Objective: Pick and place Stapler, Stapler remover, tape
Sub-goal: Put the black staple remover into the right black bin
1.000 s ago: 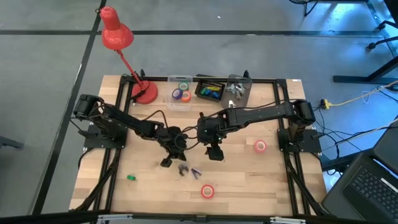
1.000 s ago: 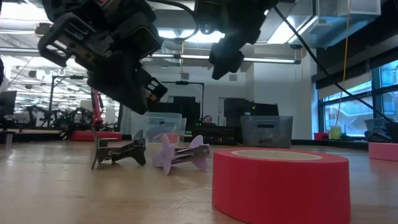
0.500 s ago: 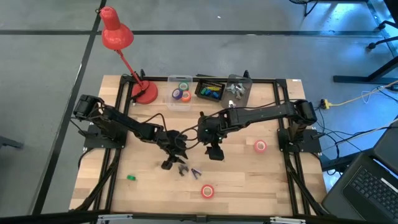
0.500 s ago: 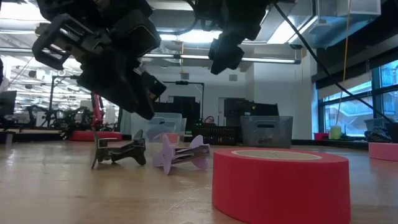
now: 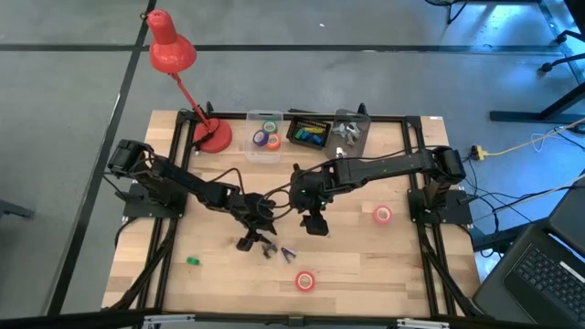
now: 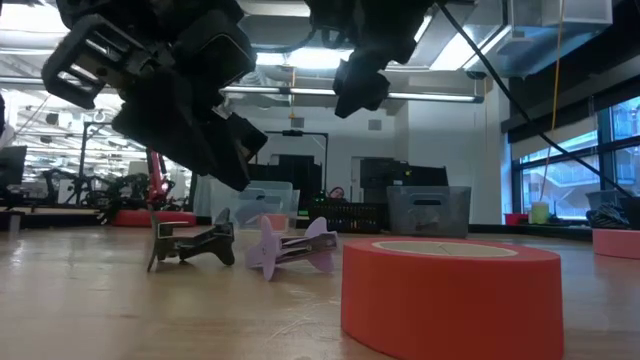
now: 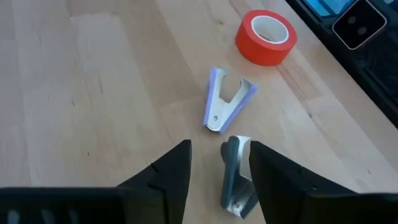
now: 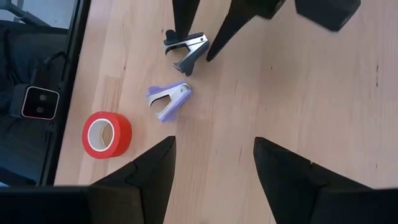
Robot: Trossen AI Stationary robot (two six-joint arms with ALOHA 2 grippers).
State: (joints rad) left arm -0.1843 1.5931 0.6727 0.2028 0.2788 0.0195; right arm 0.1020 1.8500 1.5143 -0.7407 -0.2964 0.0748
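- The left gripper (image 7: 217,168) hangs just over the wooden table (image 5: 366,265) with its 2 fingers (image 7: 168,171) spread apart, holding nothing.
- A dark stapler remover (image 7: 236,177) lies on the wood below those fingers, clear of them.
- Just past the fingertips lies a purple stapler remover (image 7: 222,102), its jaws splayed open and pointing away from the gripper.
- Farther out beyond the fingertips stands a red tape roll (image 7: 266,38), flat on its side, well clear of both removers.
- The right gripper (image 8: 214,165) hovers above the table, fingers apart and empty, with the 2 removers and the red roll well ahead of its tips.
- Another red tape roll (image 5: 382,215) sits off beside the right arm.
- More small tape rolls (image 5: 267,134) rest in a clear bin (image 5: 249,146) at the table's far edge.
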